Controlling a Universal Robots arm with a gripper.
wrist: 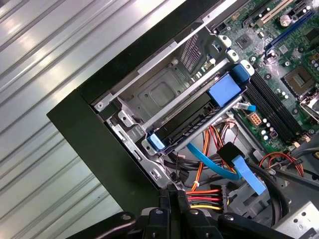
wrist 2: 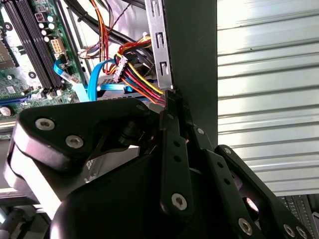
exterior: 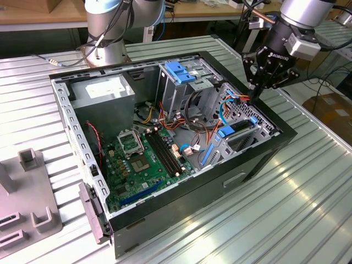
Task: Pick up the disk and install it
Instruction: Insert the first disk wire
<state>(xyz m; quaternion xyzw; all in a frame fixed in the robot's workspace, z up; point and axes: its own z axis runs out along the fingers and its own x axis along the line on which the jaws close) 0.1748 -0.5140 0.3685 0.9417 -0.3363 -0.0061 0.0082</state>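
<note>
I see my gripper (exterior: 254, 98) with jaws pressed together at the coloured wires (wrist: 204, 199), beside the disk (wrist: 189, 117) seated in its bay (wrist: 159, 89).

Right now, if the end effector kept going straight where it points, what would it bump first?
Probably the bundle of red, yellow and orange wires right at the tip of the end effector, beside the case's metal edge. They look nearly touching, though depth is hard to judge.
</note>
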